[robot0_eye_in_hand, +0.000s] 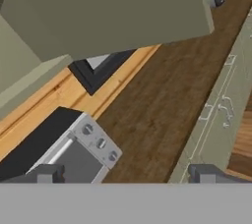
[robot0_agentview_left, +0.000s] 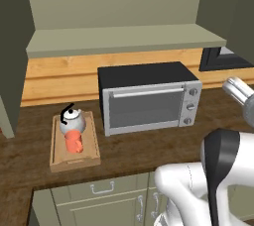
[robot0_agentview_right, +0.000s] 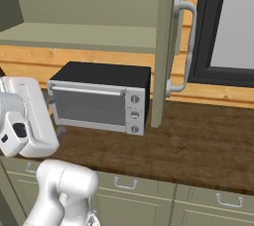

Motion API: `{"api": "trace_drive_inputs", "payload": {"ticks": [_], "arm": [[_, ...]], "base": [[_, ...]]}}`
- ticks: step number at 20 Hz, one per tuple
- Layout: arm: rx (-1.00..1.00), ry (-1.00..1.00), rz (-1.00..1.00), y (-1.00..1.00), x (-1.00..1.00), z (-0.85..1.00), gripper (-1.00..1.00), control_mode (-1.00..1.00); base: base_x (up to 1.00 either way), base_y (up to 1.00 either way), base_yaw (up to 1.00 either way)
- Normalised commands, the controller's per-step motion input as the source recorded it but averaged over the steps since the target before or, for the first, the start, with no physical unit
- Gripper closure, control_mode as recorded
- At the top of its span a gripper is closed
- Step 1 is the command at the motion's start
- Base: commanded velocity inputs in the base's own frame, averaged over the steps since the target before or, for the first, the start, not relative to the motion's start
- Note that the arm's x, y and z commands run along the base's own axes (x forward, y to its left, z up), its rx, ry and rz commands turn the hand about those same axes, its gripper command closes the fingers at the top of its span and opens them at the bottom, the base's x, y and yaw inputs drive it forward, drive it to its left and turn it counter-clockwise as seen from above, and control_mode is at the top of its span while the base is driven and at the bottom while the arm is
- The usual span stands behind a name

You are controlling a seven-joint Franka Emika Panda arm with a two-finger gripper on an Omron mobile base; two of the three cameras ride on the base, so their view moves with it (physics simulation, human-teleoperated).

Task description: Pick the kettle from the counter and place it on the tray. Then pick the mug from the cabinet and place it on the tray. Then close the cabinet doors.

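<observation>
The light-wood tray [robot0_agentview_left: 74, 163] lies on the dark wood counter [robot0_agentview_left: 149, 145], left of the microwave. On it stand the white-grey kettle [robot0_agentview_left: 72, 121] at the back and the orange-red mug [robot0_agentview_left: 74, 142] just in front, touching or nearly touching. The cabinet [robot0_agentview_left: 124, 36] above stands open, its pale shelf bare. Its left door [robot0_agentview_left: 10, 71] and right door [robot0_agentview_right: 166, 46] with a silver handle [robot0_agentview_right: 187, 46] are both swung out. My gripper [robot0_eye_in_hand: 127, 174] is open and holds nothing. It faces the underside of the right door [robot0_eye_in_hand: 108, 12], well apart from it.
A black and silver microwave [robot0_agentview_left: 146, 98] sits mid-counter under the cabinet. A dark-framed window [robot0_agentview_right: 228, 27] is behind the right door. Grey-green drawers [robot0_agentview_right: 149, 190] run below the counter edge. My white arm [robot0_agentview_left: 218, 175] fills the near right.
</observation>
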Motion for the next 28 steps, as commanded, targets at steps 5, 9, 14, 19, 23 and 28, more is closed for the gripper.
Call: {"api": "trace_drive_inputs", "payload": {"ticks": [5, 9, 14, 19, 23, 28], "arm": [[0.03, -0.16, -0.12, -0.28, -0.20, 0.08, -1.00, -1.00], [0.00, -0.17, -0.18, -0.37, -0.19, 0.07, -1.00, -1.00], [0.09, -0.33, -0.21, -0.59, -0.30, 0.12, -1.00, -1.00], [0.02, -0.33, -0.25, -0.59, -0.24, 0.13, -1.00, -1.00], [0.10, -0.15, -0.16, -0.64, -0.13, 0.12, -1.00, -1.00], [0.22, -0.13, -0.18, -0.62, -0.04, 0.10, -1.00, -1.00]], "base": [[0.00, 0.00, 0.00], [0.00, 0.00, 0.00], [0.00, 0.00, 0.00], [0.00, 0.00, 0.00], [0.00, 0.00, 0.00], [0.00, 0.00, 0.00]]}}
